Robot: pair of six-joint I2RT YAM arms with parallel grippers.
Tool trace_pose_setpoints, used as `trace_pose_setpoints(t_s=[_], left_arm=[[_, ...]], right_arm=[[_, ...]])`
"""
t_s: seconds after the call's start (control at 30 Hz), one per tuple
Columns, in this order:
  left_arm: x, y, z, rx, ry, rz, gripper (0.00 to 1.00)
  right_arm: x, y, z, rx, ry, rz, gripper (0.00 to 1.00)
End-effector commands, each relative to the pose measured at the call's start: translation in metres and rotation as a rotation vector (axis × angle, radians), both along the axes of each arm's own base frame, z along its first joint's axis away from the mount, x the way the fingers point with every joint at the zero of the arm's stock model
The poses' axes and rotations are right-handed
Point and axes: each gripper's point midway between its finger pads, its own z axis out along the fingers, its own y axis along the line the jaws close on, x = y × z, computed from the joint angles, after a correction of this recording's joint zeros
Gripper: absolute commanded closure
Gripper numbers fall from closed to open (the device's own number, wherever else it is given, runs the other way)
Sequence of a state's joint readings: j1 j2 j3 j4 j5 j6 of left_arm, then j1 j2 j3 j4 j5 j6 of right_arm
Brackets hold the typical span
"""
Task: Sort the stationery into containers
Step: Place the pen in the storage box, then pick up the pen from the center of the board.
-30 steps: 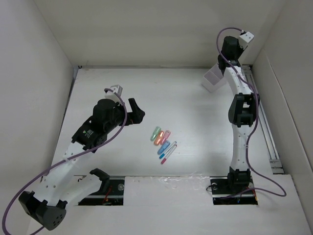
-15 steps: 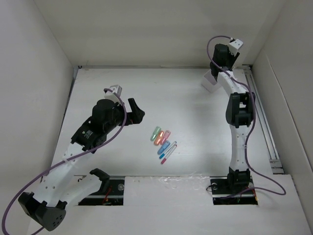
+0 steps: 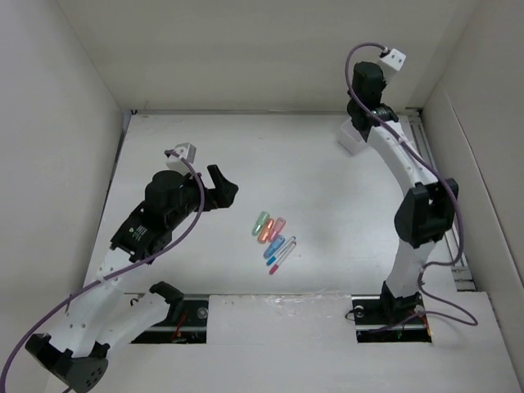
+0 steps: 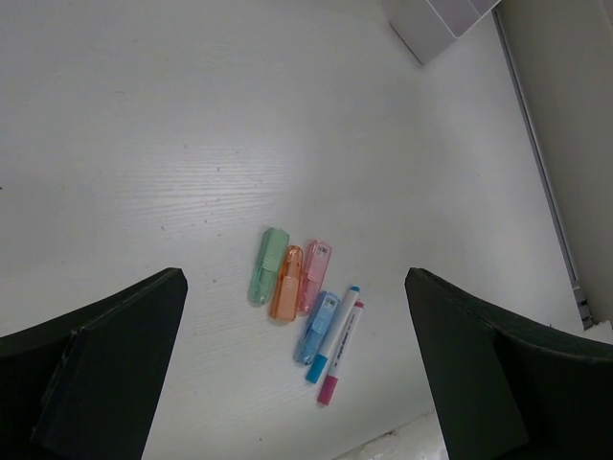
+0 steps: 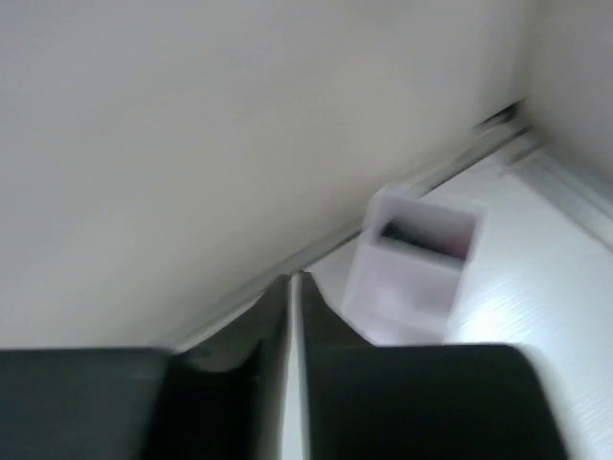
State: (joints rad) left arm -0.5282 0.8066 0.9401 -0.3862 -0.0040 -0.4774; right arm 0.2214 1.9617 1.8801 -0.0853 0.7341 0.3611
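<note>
The stationery lies in a close cluster at mid-table: stubby green (image 3: 260, 222), orange (image 3: 268, 229), pink (image 3: 279, 226) and blue (image 3: 276, 245) pieces, and two thin white pens (image 3: 283, 253). The left wrist view shows the green (image 4: 269, 265), orange (image 4: 286, 282), pink (image 4: 314, 276) and blue (image 4: 316, 326) pieces and the pens (image 4: 337, 340). The long marker is not in view. The white box (image 3: 353, 137) stands at the back right, with something dark inside it (image 5: 412, 233). My left gripper (image 3: 223, 185) is open and empty, held left of and above the cluster (image 4: 294, 275). My right gripper (image 3: 354, 115) is shut and empty, raised over the box (image 5: 295, 278).
White walls enclose the table on the left, back and right. A metal rail (image 3: 442, 205) runs along the right edge. The box (image 4: 436, 24) sits close to the back wall and the rail corner.
My right arm has lifted its wrist up and left over the box, and its elbow has swung right. My left arm has shifted slightly left. The stationery has not moved.
</note>
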Motion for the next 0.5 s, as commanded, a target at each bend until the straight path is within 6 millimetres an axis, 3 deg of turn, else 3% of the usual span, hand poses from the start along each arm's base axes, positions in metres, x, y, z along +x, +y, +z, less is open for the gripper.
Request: trace_pose_setpoints(t_s=[0.0,0.03,0.1,0.17,0.2,0.3,0.37,0.4,0.47], left_arm=[[-0.004,0.008,0.019,-0.035,-0.058,0.029,0.0],[-0.005,0.008,0.017,-0.035,-0.058,0.029,0.0],[-0.01,0.011,0.015,-0.028,-0.046,0.029,0.0],[-0.013,0.013,0.01,-0.022,-0.037,0.029,0.0],[-0.017,0.015,0.012,-0.03,-0.05,0.029,0.0],[-0.022,0.018,0.011,-0.033,-0.054,0.029,0.0],[-0.025,0.02,0.013,-0.037,-0.061,0.029,0.0],[-0.027,0.021,0.016,-0.043,-0.071,0.029,0.0],[-0.029,0.022,0.016,-0.043,-0.071,0.029,0.0]], right_arm=[[-0.046,0.095,-0.038,0.192,0.172,0.339,0.94],[-0.059,0.115,-0.048,0.242,0.209,0.401,1.0],[-0.107,0.169,-0.079,0.286,0.349,0.569,1.0],[-0.139,0.198,-0.096,0.29,0.43,0.634,1.0],[-0.167,0.226,-0.112,0.278,0.516,0.714,1.0],[-0.211,0.253,-0.139,0.294,0.647,0.764,0.99],[-0.235,0.278,-0.16,0.3,0.713,0.791,0.9],[-0.245,0.287,-0.168,0.291,0.747,0.814,0.74],[-0.264,0.306,-0.187,0.267,0.817,0.821,0.61]])
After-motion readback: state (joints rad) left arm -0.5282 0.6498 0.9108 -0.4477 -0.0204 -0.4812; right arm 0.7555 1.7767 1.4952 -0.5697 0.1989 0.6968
